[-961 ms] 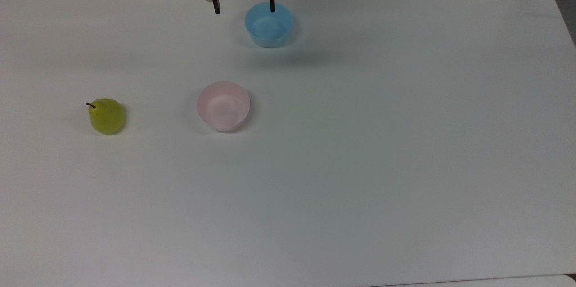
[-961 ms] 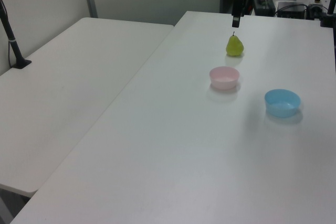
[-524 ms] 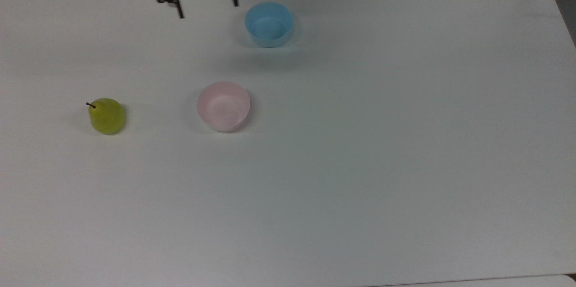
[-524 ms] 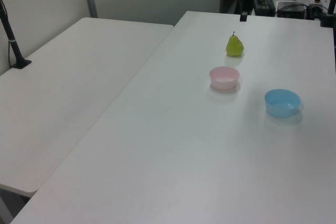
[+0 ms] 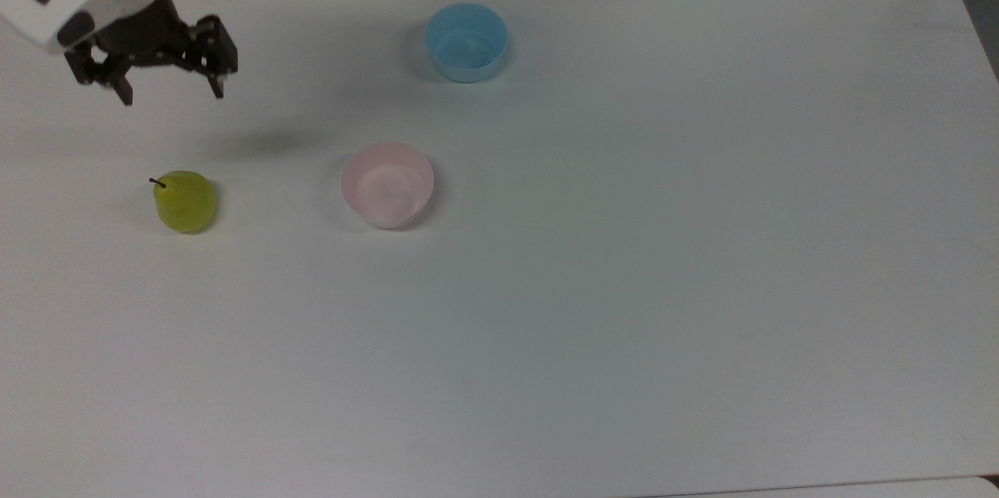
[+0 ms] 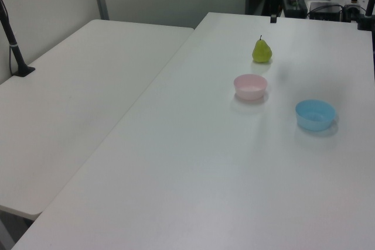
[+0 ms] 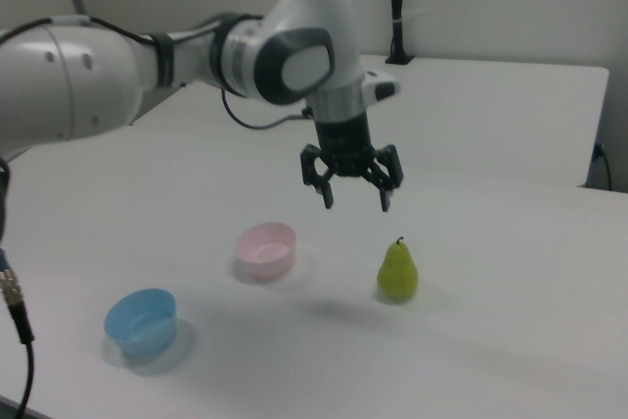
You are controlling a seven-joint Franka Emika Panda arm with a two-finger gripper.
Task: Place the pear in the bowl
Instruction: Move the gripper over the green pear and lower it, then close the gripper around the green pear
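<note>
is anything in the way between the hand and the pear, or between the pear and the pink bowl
Nothing visible. The open black two-finger hand hangs above the small yellow-green pear with only air between. Bare white table separates the pear from the pale pink plastic bowl; the light blue bowl sits off that line.

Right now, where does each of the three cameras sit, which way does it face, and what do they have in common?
Top view: high overhead, facing down on the table; the open tool and wrist show above the pear.
Left view: raised off one long table edge, facing along it; a dark fingertip hangs past the pear.
Right view: raised, opposite side; the arm and tool hang above the pear.
Shared: the pear, pink bowl and blue bowl appear in all three.
</note>
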